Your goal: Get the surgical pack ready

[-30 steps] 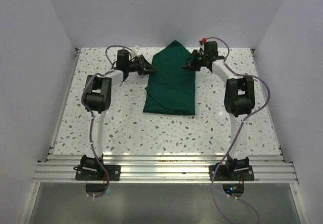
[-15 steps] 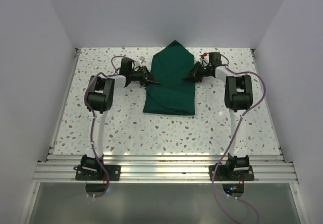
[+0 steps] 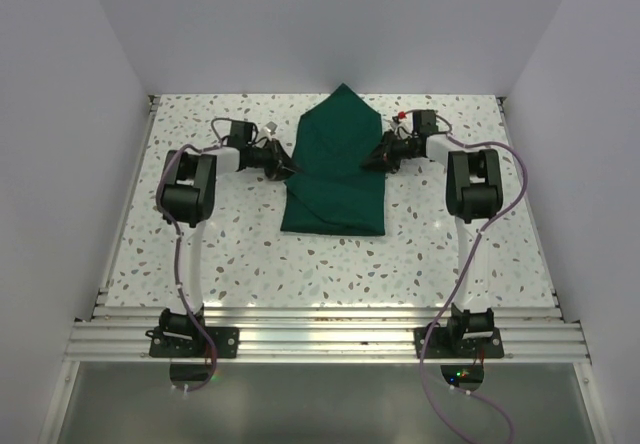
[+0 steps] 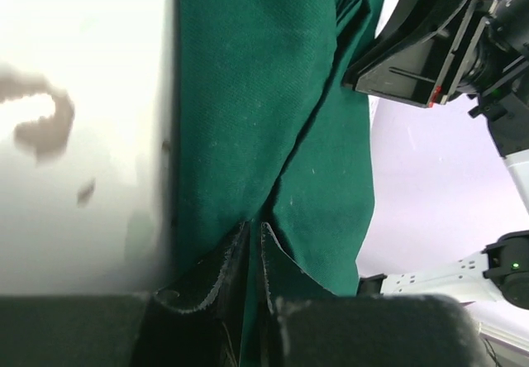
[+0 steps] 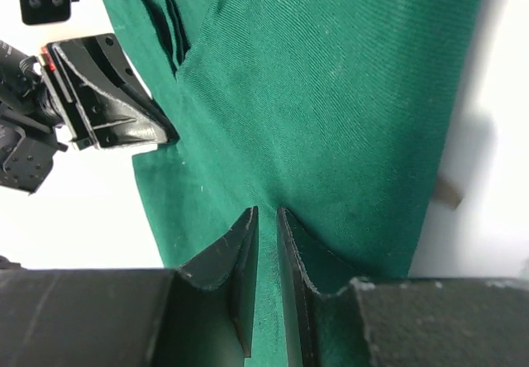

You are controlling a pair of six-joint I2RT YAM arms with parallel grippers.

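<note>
Surgical drape [image 3: 335,169]: lay at the middle of the table [image 3: 250,254] as a long green fold, far end pointed. Touched at its left edge by the left gripper [image 3: 287,162], narrow jaws resting on the fabric; likewise at its right edge by the right gripper [image 3: 372,160]. Judged mid-fold. Next called for lifting both edges evenly and bringing them inward without dragging the rest

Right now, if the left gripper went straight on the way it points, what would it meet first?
The left gripper meets the green drape at once; its jaws press on the cloth's edge. Beyond that, probably the right gripper, facing it.
</note>
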